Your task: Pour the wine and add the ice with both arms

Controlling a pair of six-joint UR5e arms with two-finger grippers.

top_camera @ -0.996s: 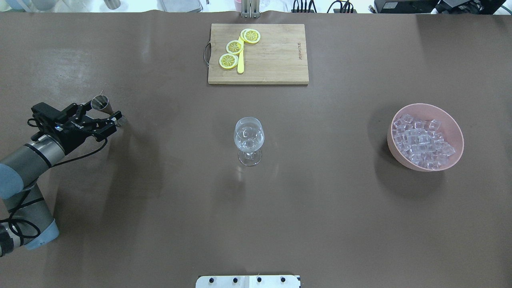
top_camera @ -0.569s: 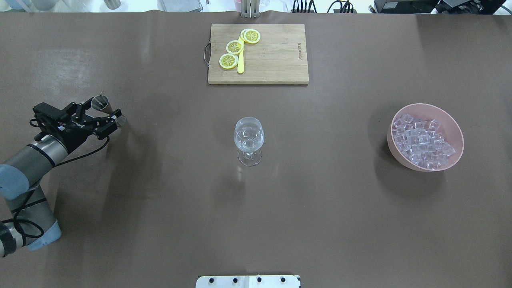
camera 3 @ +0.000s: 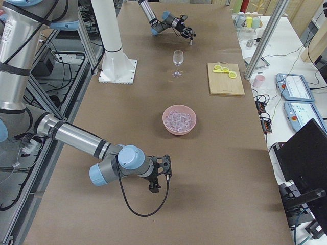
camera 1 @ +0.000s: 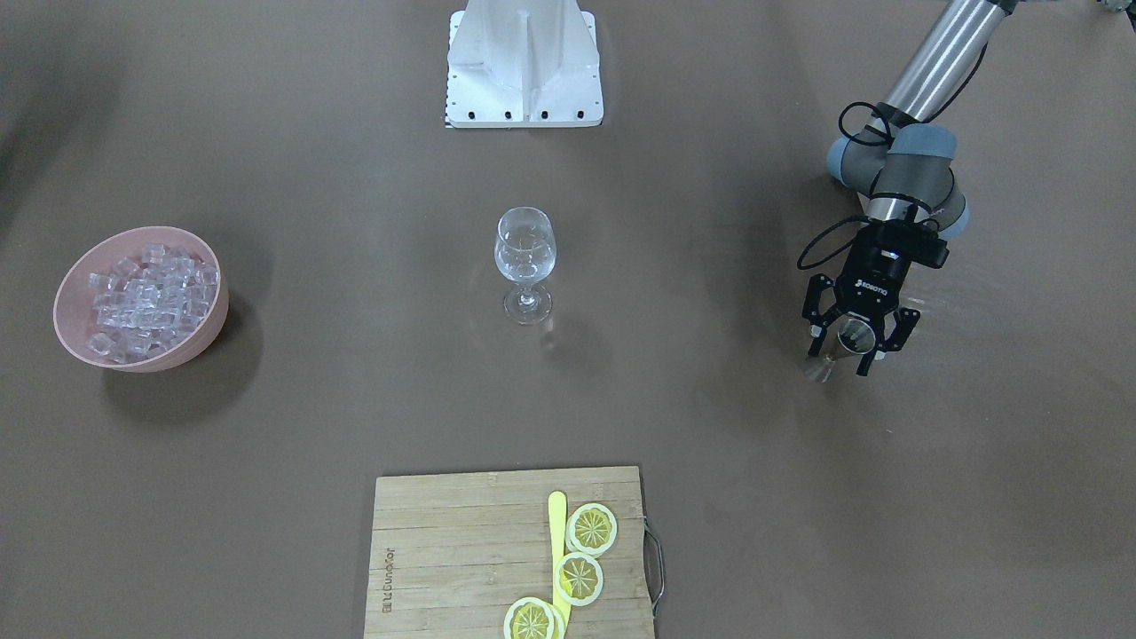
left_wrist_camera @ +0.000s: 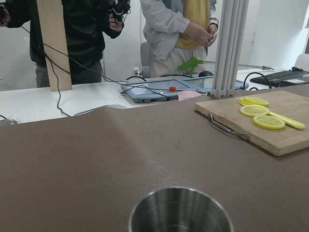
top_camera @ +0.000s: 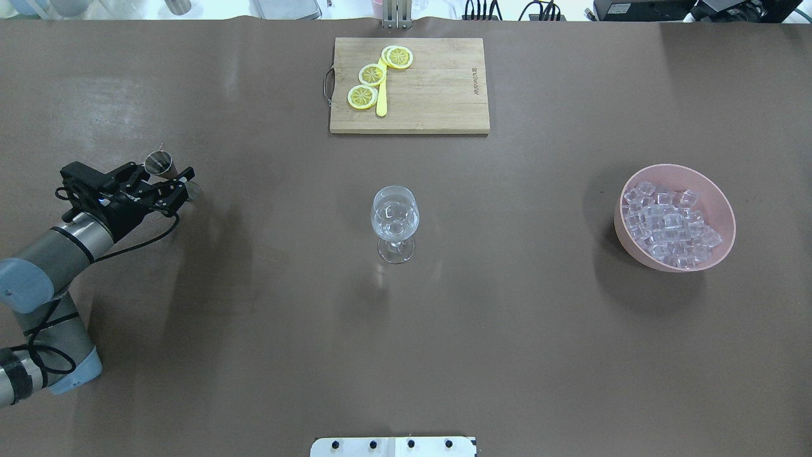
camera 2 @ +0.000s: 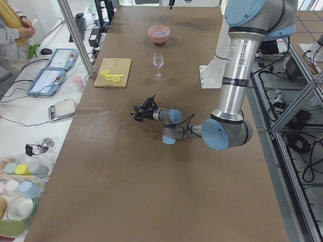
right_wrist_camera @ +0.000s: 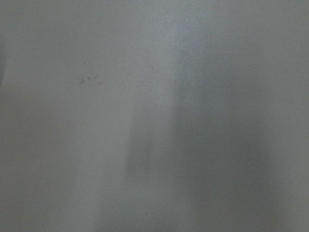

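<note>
Ice [top_camera: 669, 222]: a heap of clear cubes fills a pink bowl [top_camera: 710, 184] toward the robot's right end of the table [top_camera: 507, 349]. A few more cube shapes show inside the wine glass [top_camera: 394, 216], which stands mid-table, well apart from the bowl. Glass is upright: long axis vertical, mouth up, foot on the table.

Metal measuring cup [top_camera: 160, 165] sits toward the robot's left end, well apart from the glass. Double-cone form, long axis vertical or close to it. The left wrist view shows its round mouth facing up.

Left gripper [top_camera: 184, 184]: 2 fingers spread wide, 1 on either side of the cup's waist. They are not pinching it, as far as the overhead and front views show. The gripper lies low, pointing away from the robot's base and a little toward mid-table. Left arm [top_camera: 57, 251] comes in from the table's left end.

Right arm [camera 3: 76, 135] shows clearly only from the right-end camera, low over the table on the near side of the bowl. Right gripper [camera 3: 161, 176]: its fingers are spread wide. The right wrist view is a grey blur.

Cutting board [top_camera: 438, 95] lies at the far edge, opposite the glass. 3 lemon slices [top_camera: 372, 74] sit on the part toward the robot's left.
</note>
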